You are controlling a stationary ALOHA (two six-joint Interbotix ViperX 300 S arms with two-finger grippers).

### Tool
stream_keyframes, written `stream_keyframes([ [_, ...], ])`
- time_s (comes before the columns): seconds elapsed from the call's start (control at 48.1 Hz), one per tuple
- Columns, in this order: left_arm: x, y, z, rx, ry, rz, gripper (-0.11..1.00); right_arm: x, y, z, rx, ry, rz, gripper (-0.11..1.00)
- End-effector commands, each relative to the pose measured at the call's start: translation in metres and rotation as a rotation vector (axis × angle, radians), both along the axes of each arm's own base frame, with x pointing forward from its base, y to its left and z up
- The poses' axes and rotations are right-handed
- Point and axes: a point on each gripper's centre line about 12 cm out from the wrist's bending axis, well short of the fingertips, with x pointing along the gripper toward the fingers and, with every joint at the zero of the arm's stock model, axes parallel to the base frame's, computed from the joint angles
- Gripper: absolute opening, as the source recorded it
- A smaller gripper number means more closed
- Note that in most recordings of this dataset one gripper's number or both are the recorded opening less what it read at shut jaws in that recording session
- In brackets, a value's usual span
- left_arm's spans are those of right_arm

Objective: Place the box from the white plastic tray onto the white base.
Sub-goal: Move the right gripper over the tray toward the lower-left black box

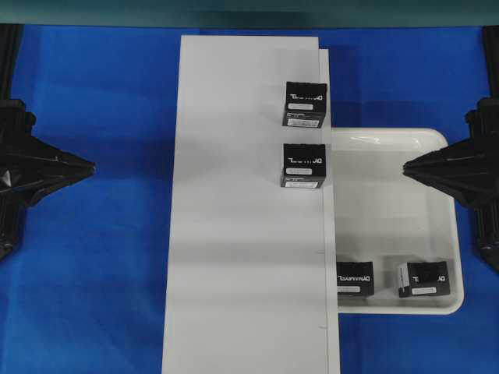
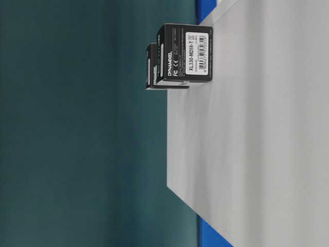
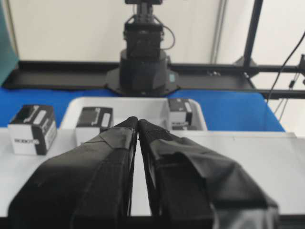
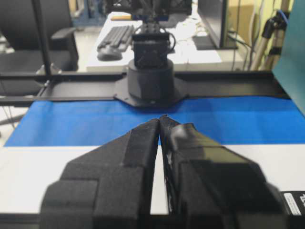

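Note:
The long white base (image 1: 249,234) lies down the middle, with two black boxes on its right edge, one farther back (image 1: 304,104) and one nearer (image 1: 303,165). The rimmed white tray (image 1: 390,210) lies to its right and holds two more boxes (image 1: 355,278) (image 1: 423,278) at its near end. My left gripper (image 1: 92,166) is shut and empty over the blue cloth, left of the base. My right gripper (image 1: 405,166) is shut and empty over the tray's right half. The left wrist view shows my shut tips (image 3: 137,120), the base boxes (image 3: 32,129) (image 3: 94,123) and a tray box (image 3: 180,112).
A blue cloth (image 1: 93,273) covers the table. The table-level view shows the two base boxes (image 2: 184,53) (image 2: 152,67) on the board (image 2: 257,154). The right wrist view shows my shut tips (image 4: 159,119), a box corner (image 4: 293,200) and the opposite arm's base (image 4: 151,81).

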Motion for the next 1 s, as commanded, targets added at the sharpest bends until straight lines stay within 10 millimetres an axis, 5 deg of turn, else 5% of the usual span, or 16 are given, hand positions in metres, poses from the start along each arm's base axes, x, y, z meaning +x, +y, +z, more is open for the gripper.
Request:
stream_keyframes([
  [0.0,0.005,-0.001,0.007,-0.018,0.005,-0.008,0.14,0.003,0.000,0.012,0.023,-0.028,0.002,0.14],
  [0.146,0.009,-0.001,0.008,-0.044,0.051,-0.011,0.00,0.007,-0.001,0.015,0.160,0.102,-0.006,-0.01],
  [0.437,0.009,-0.001,0.008,-0.045,0.157,-0.008,-0.05,0.010,0.007,0.026,0.242,0.412,0.022,-0.01],
  [0.978,0.009,-0.003,0.018,-0.043,0.220,-0.012,-0.05,0.063,0.059,-0.053,0.265,1.181,0.087,0.00],
])
